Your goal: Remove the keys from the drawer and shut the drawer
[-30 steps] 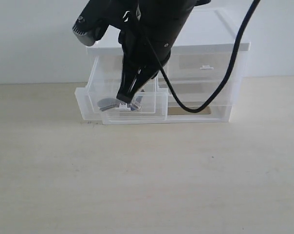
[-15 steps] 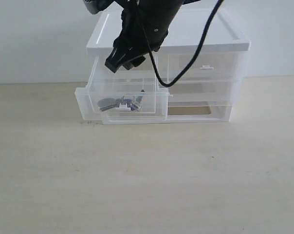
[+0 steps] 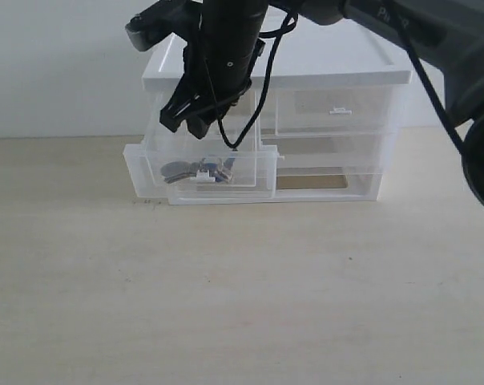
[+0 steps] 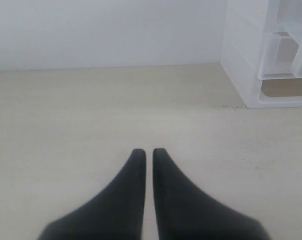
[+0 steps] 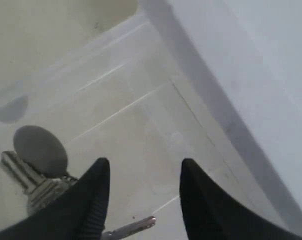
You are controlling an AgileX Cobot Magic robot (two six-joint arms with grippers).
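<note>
Keys [image 3: 198,170] lie in open drawer [image 3: 262,164], just below right gripper [image 3: 186,127]. I see its jaws apart, empty, touching nothing. Left gripper [image 4: 147,152] closed tight, empty, over table [image 4: 91,110].

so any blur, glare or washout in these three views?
Exterior view: even, soft light, sharp; the keys read through the translucent drawer, though the right gripper is a near-black silhouette. Right wrist view: soft focus overall, fingers blurred at close range, keys slightly smeared. Left wrist view: left gripper fuzzy-edged, drawer unit pale and washed out.
</note>
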